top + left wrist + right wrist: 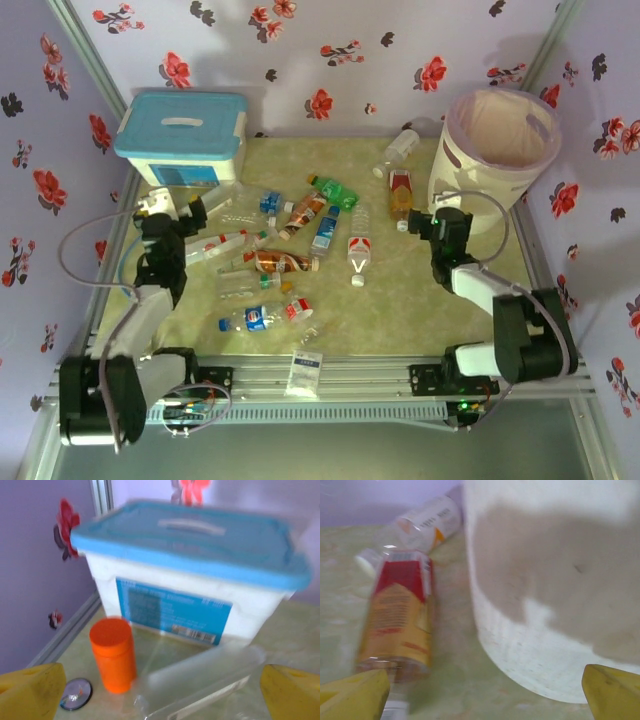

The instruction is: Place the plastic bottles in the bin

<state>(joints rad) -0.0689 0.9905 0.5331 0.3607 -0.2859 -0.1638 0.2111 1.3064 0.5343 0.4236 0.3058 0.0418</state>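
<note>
A flat packet (305, 370) lies at the near edge of the table (400, 320). Beyond it, most bottles (285, 262) lie on their sides, scattered from the centre of the table toward its left edge.

My left gripper (160, 700) is open, jaws wide apart, well above the left side of the table. A clear bottle (200, 680) lies on its side on the table, below the jaws. Just beyond it an orange cylinder (114, 655) stands upright, near the box (200, 580) in the far left corner.

My right gripper (482, 700) is open, low near the right edge. Ahead of it an amber bottle (397, 620) with a red label lies just beside the bin (555, 605). The bin stands upright in the far right corner. A white-labelled bottle (427, 525) lies beyond the amber bottle, close to the bin wall.
</note>
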